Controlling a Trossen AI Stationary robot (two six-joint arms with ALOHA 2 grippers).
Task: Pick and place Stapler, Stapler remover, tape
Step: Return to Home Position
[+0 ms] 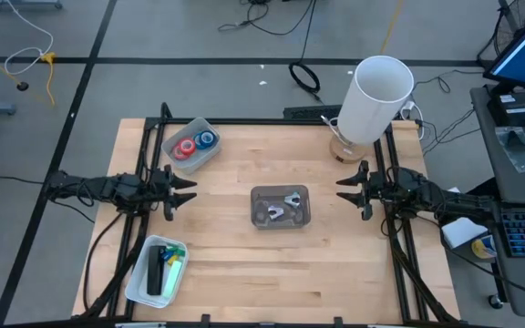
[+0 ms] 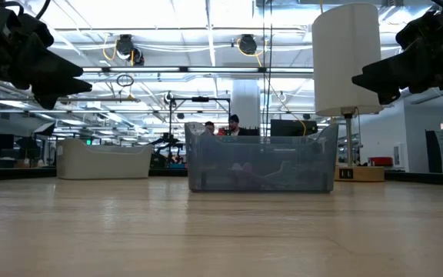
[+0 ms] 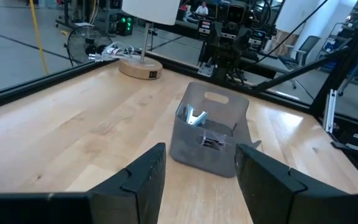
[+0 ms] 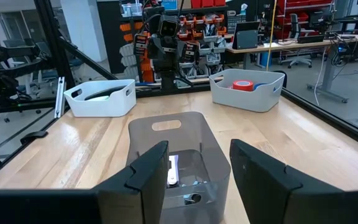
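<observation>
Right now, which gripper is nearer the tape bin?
Left. The left gripper is close beside the tape bin on the table's left side; the right gripper is far across the table, past the grey bin.

The light wooden table (image 1: 244,264) carries four things. A dark grey bin (image 1: 280,189) stands at its middle. A white bin (image 1: 173,135) sits at the far left, and a second white bin (image 1: 138,273) sits at the near left edge. At the far right corner stands a lamp (image 1: 378,96) on a round wooden base (image 1: 344,148).
</observation>
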